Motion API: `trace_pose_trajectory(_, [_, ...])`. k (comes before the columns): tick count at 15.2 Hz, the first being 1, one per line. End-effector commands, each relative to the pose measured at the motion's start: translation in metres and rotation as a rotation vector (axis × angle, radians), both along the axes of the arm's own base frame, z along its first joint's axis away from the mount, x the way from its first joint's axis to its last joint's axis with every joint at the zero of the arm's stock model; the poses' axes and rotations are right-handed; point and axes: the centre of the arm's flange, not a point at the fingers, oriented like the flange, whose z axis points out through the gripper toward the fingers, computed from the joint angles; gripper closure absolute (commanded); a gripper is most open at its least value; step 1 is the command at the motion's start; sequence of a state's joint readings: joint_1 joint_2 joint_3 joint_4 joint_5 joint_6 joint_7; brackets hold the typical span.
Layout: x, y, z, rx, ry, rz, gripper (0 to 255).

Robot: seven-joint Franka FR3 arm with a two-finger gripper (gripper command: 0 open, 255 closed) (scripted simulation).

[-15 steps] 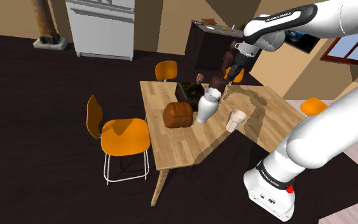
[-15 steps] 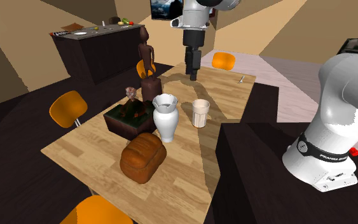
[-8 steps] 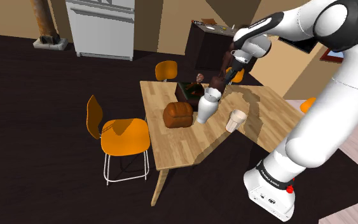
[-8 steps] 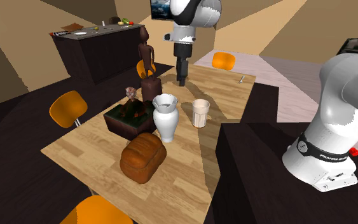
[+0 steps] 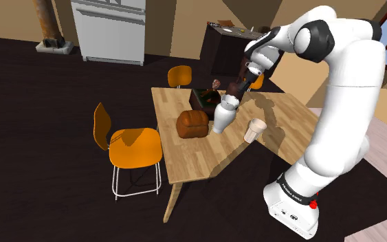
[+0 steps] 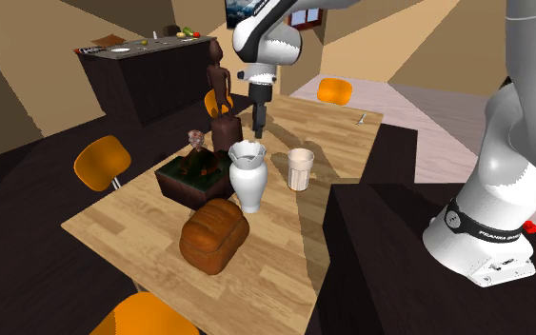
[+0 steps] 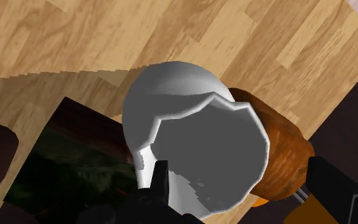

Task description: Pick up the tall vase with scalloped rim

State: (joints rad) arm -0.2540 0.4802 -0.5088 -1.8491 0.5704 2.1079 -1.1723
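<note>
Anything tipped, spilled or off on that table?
Nothing stands out. The white vase and the cup stand upright on the wooden table, and the bread loaf lies beside the vase. The open gripper hovers just above the vase.

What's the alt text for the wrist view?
Looking down into a tall white vase with a scalloped rim, two black fingers standing open over it. A brown bread loaf lies beside it on a light wooden table.
</note>
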Motion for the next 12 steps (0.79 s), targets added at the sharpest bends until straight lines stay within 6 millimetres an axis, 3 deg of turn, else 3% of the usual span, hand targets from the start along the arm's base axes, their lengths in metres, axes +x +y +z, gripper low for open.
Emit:
trace_pose_trajectory(1, [0.009, -0.019, -0.017, 0.012, -0.008, -0.001, 0])
trace_pose_trajectory(5, [0.027, -0.051, -0.049, 0.031, -0.021, -0.002, 0])
trace_pose_trajectory(12, [0.027, -0.051, -0.086, 0.031, -0.021, -0.002, 0])
